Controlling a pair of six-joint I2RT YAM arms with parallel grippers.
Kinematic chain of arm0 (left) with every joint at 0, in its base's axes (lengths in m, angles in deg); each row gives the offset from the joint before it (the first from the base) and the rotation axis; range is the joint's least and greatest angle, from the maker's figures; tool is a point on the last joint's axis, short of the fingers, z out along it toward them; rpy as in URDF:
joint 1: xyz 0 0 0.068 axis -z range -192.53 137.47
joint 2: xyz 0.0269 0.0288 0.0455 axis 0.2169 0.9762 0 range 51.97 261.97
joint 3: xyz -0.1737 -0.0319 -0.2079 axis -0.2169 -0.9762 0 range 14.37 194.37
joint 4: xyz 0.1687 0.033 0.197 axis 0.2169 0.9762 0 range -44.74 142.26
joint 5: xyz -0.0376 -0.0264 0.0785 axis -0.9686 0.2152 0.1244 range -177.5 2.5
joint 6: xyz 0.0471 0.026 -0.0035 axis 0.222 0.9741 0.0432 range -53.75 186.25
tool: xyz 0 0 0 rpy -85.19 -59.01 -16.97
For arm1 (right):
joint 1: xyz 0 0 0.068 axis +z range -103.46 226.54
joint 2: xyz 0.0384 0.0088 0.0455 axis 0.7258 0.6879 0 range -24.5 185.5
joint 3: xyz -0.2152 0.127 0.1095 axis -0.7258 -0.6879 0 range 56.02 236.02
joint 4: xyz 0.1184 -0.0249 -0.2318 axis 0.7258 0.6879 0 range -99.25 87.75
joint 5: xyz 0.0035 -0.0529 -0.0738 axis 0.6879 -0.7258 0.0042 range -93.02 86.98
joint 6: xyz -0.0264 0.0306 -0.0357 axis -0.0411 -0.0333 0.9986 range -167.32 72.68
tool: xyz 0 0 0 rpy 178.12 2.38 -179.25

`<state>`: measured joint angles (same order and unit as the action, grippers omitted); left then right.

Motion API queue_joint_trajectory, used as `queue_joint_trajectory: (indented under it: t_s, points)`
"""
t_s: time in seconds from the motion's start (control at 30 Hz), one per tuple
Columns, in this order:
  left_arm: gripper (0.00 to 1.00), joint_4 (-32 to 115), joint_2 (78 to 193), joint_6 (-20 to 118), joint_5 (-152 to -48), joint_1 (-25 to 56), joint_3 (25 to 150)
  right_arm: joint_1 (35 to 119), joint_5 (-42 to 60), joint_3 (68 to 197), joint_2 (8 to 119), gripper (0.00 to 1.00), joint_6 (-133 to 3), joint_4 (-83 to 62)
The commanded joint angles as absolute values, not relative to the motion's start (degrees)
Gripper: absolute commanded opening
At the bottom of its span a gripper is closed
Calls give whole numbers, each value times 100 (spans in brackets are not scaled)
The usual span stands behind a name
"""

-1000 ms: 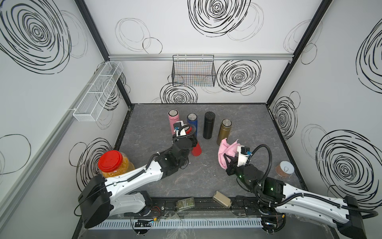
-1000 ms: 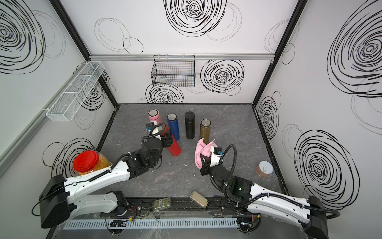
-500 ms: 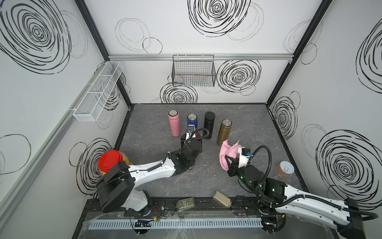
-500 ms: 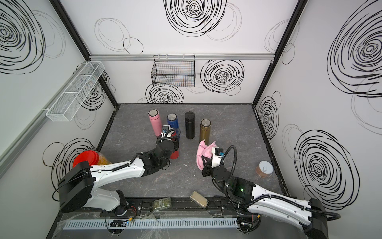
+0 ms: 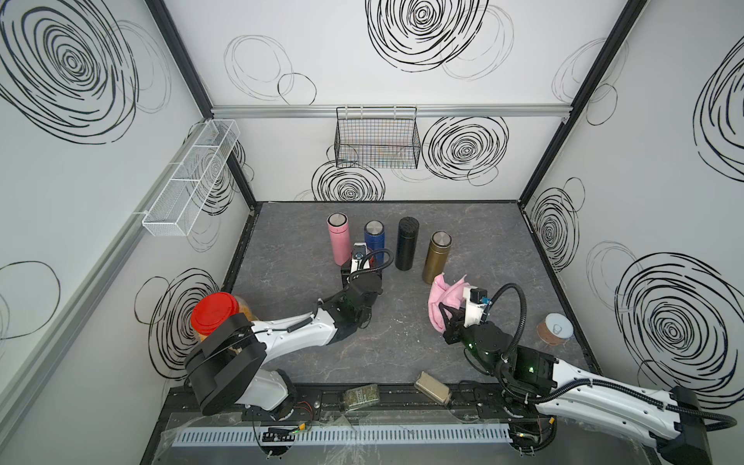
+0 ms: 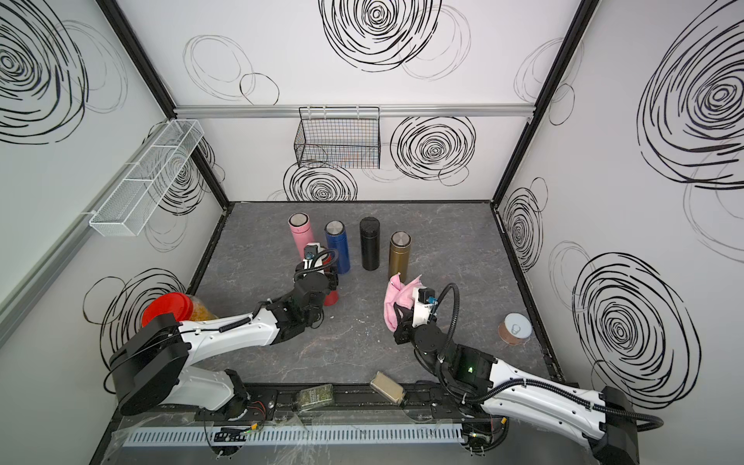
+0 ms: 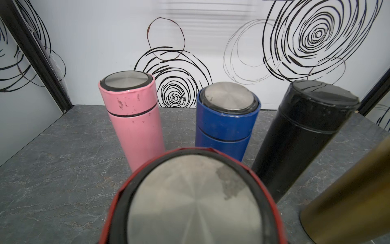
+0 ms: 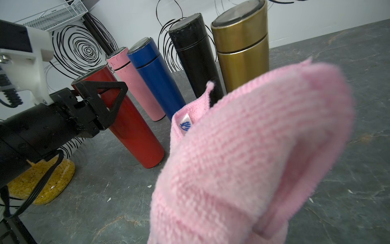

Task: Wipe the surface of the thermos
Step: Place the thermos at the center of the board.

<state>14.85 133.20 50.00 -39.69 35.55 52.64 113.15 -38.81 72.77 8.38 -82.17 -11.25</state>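
On the table [image 5: 402, 346]: red thermos [image 8: 135, 131] clamped, pink cloth [image 5: 441, 298] held.
Left gripper [image 8: 100, 95] grips the upright red thermos, just in front of a row of 4 other thermoses [image 7: 225, 122]; right gripper [image 5: 446, 320] pinches the pink cloth, clear of the red thermos.

On the grey table [image 5: 282, 257], four flasks stand upright in a row at mid-frame in both top views. From left to right they are a pink flask [image 5: 339, 243], a blue flask [image 5: 374, 237], a black flask [image 5: 406, 245] and a gold flask [image 5: 437, 259], each apart from its neighbour. In the left wrist view the pink one's paint is chipped near the cap.

A red-lidded jar [image 5: 213, 312] with yellow contents sits at lower left, and a copper-sided can [image 5: 554, 329] at right. A black wire basket [image 5: 376, 141] hangs on the back wall and a white mesh rack [image 5: 189, 181] on the left wall. A herb jar [image 5: 361, 396] and a tan block [image 5: 432, 387] lie on the bottom rail.
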Motion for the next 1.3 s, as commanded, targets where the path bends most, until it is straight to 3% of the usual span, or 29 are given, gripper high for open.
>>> queue_joint_trajectory:
  t_s: [0.0, 0.03, 0.07, 0.13, 0.17, 0.47, 0.93, 1.07, 1.27]
  points:
    - [0, 630, 13390, 5075, -3919, 3528, 5287, 11290, -3921, 7272, 791, 0, -8220, -1127]
    - [0, 641, 13433, 5061, -3901, 3528, 5287, 11290, -3923, 7276, 787, 0, -8216, -1112]
    - [8, 630, 13454, 5031, -3899, 3537, 5279, 11290, -3915, 7282, 793, 0, -8213, -1117]
    - [41, 588, 13476, 4992, -3920, 3542, 5233, 11282, -3901, 7297, 793, 0, -8198, -1118]
    - [51, 531, 13487, 5006, -3935, 3559, 5201, 11281, -3901, 7306, 797, 0, -8188, -1121]
    - [100, 483, 13498, 5067, -3684, 3704, 5129, 11221, -3819, 7342, 902, 0, -8072, -1232]
    - [99, 1107, 12658, 5146, -3433, 3951, 5368, 11149, -3643, 7515, 927, 0, -7977, -1213]
    - [99, 1950, 12221, 4736, -2809, 3959, 5715, 11105, -3711, 7607, 897, 0, -7931, -1126]
    - [99, 3249, 12078, 4794, -3692, 4182, 7159, 10814, -3655, 8076, 902, 0, -8467, 16]
